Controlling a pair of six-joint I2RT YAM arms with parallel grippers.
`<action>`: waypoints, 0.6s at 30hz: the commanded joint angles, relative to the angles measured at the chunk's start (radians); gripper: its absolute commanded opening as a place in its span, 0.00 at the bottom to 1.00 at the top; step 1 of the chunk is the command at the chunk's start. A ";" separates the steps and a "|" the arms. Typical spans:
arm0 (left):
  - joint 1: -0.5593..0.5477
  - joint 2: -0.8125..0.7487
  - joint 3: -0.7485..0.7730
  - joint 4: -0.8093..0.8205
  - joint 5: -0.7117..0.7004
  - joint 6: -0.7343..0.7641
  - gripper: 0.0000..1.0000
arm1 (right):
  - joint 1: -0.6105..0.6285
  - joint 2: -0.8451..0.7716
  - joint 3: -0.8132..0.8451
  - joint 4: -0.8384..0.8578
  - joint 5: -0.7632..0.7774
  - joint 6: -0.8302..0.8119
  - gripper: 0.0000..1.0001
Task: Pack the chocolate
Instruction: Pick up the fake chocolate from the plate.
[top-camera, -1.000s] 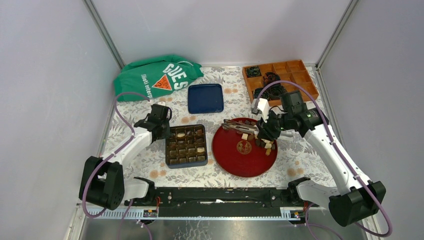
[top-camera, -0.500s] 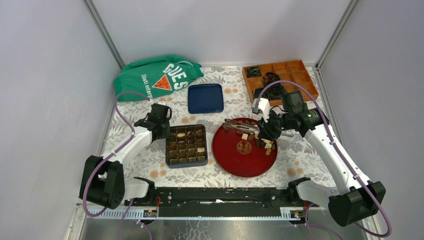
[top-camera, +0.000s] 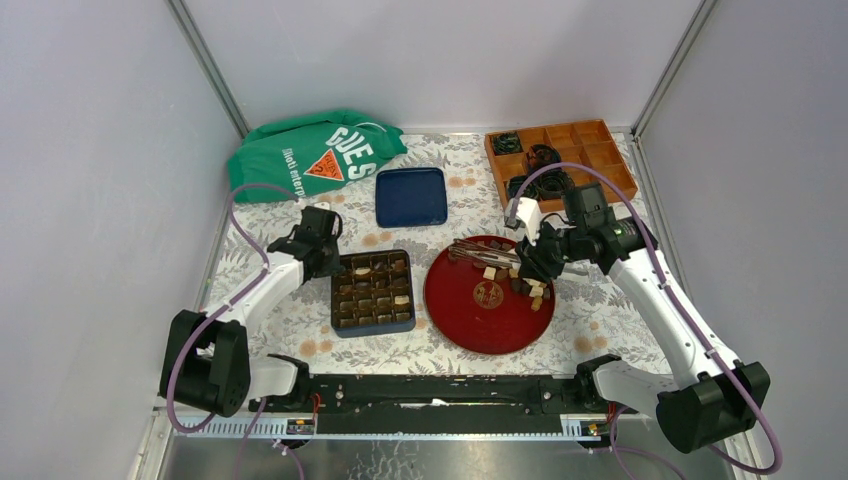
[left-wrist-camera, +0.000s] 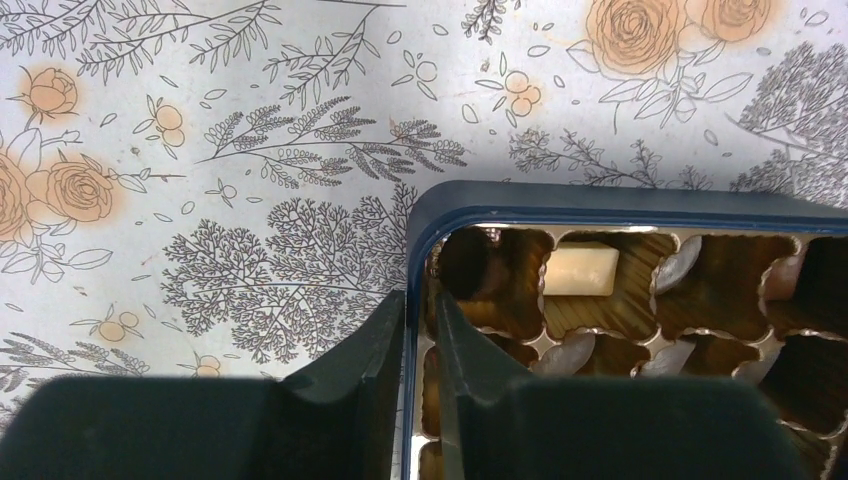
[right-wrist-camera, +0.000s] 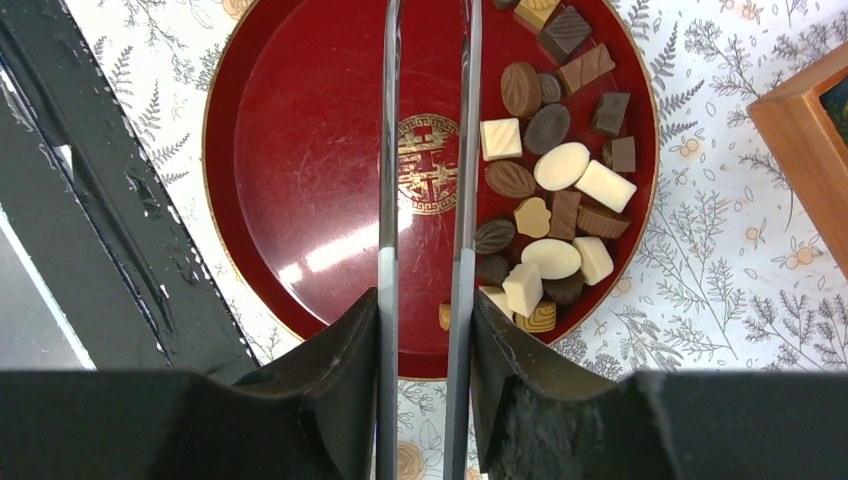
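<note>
1. Flowered table (top-camera: 465, 165), grey walls (top-camera: 100, 150).
2. Chocolate (right-wrist-camera: 550, 190) lies at the plate's (right-wrist-camera: 300, 150) right edge.
3. Left claw (left-wrist-camera: 420, 300), slightly parted and empty, straddles the box's (left-wrist-camera: 600, 198) corner rim.
4. Right claw (right-wrist-camera: 425, 295) clamps tongs (right-wrist-camera: 388, 150) above the plate.

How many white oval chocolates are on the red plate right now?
2, both on the red plate: one white oval mid-pile, the other lower in the right wrist view. The tongs may hide more.
</note>
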 joint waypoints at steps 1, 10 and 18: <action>0.010 -0.029 0.044 0.010 0.000 -0.009 0.26 | -0.011 -0.011 -0.008 0.033 0.022 0.004 0.40; 0.015 -0.105 0.055 0.010 0.015 0.027 0.57 | -0.029 0.006 -0.014 0.001 0.110 -0.023 0.40; 0.016 -0.328 0.023 0.074 0.077 0.130 0.98 | -0.079 0.032 -0.026 -0.053 0.181 -0.077 0.40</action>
